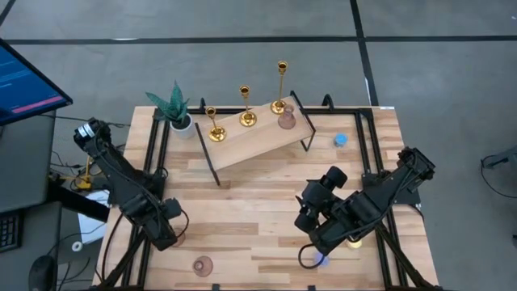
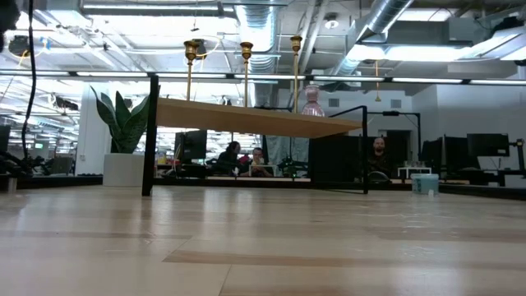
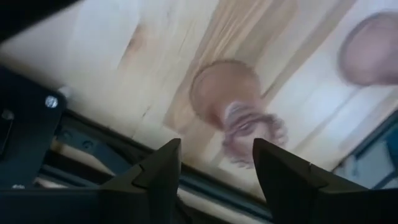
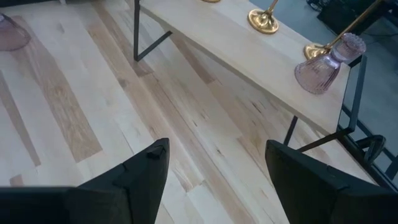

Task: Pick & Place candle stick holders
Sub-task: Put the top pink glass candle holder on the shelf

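The wooden desk (image 1: 266, 226) is carrying a raised wooden shelf (image 1: 258, 139) on black legs. Three gold candlesticks (image 1: 246, 105) are standing in a row along the shelf, with a pink holder (image 1: 286, 120) sitting on it beside the tallest one. A green plant (image 1: 174, 107) is standing in a white pot at the shelf's left end.

The left end effector (image 3: 217, 165) is hovering low over the desk's near left part, its fingers standing apart with a second pink holder (image 3: 233, 112) on the desk just beyond them, not gripped. A third pink holder (image 1: 202, 265) is sitting near the front edge.

The right end effector (image 4: 217, 163) is waiting above the desk's right part, fingers partly open and holding nothing. A small blue candle (image 1: 340, 139) is lying near the shelf's right legs.
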